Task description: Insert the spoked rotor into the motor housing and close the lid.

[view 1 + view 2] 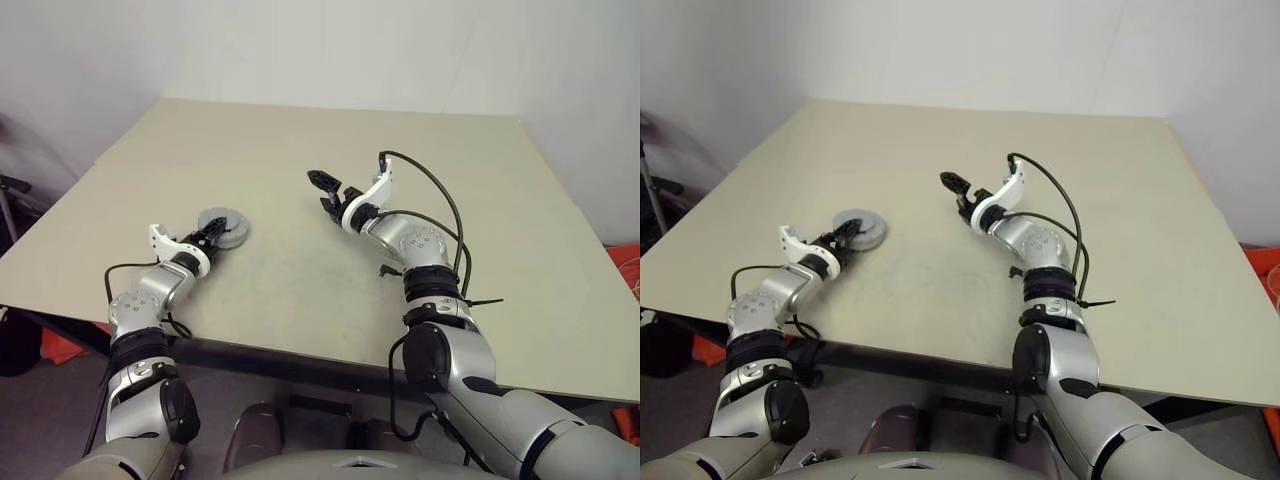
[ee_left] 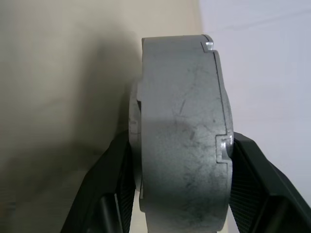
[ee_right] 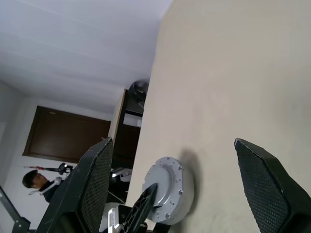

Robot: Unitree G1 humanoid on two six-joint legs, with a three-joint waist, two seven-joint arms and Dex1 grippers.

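My left gripper (image 1: 210, 237) is shut on the motor housing (image 1: 224, 227), a short round grey metal cylinder at the left of the beige table (image 1: 300, 130). The left wrist view shows it edge-on, with a black finger (image 2: 116, 184) pressed against each side of the housing (image 2: 180, 131). It sits low at the tabletop; I cannot tell whether it touches. Its flat grey face with small screws (image 3: 165, 187) may be the lid; I cannot tell. The spoked rotor is out of view. My right gripper (image 1: 325, 190) hangs open and empty above the table's middle, to the right of the housing.
The table's front edge (image 1: 300, 352) runs close below both arms, and its left edge lies well away from the housing. Orange items (image 1: 625, 262) lie on the floor at the right. In the right wrist view a person (image 3: 34, 183) and a dark cabinet (image 3: 131, 126) stand beyond the table.
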